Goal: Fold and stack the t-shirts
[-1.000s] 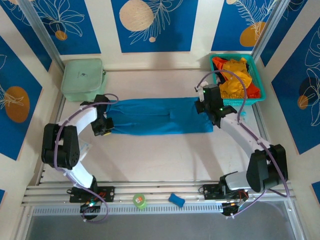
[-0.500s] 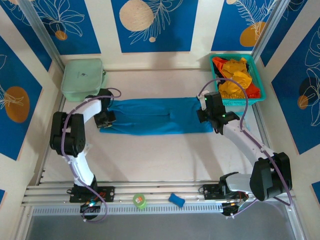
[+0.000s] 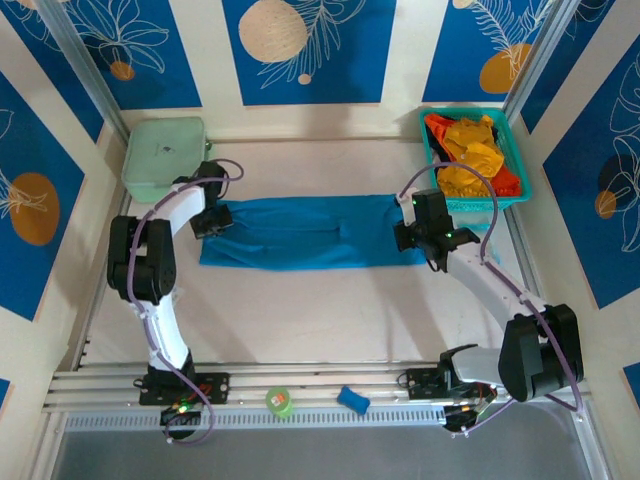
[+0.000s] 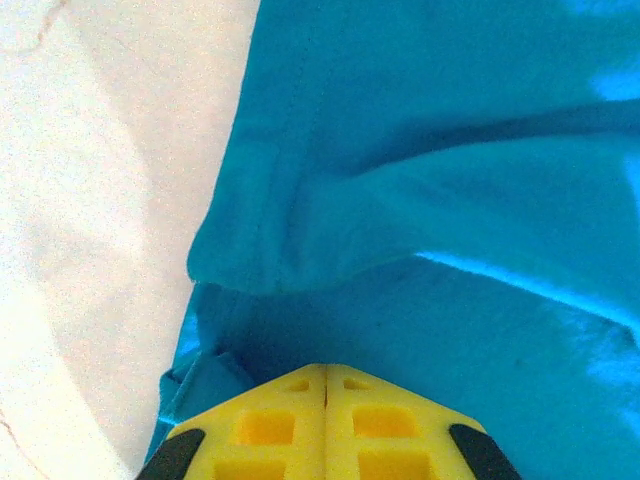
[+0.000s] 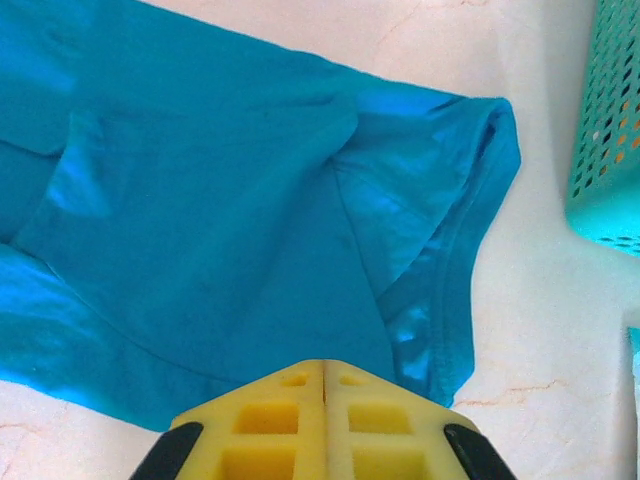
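The medium blue t-shirt (image 3: 310, 232) lies flat as a long strip across the middle of the table. My left gripper (image 3: 212, 225) is shut at its left end. In the left wrist view the yellow tips (image 4: 325, 368) meet just over rumpled blue cloth (image 4: 430, 200), with nothing seen between them. My right gripper (image 3: 418, 240) is shut at the shirt's right end. Its tips (image 5: 324, 363) are closed above the near hem of the blue t-shirt (image 5: 220, 210). Yellow-orange t-shirts (image 3: 470, 160) and a red-orange one (image 3: 437, 127) are heaped in the teal basket (image 3: 515, 165).
A mint-green square case (image 3: 163, 157) sits at the back left, close to the left arm. The teal basket's wall (image 5: 605, 130) stands just right of the shirt's end. A green tape roll (image 3: 280, 401) and a small blue object (image 3: 352, 400) rest on the front rail.
My left gripper has moved from the shirt's near left corner toward the back. My right gripper has shifted slightly toward the front. The shirt's left end now lies a little further left.
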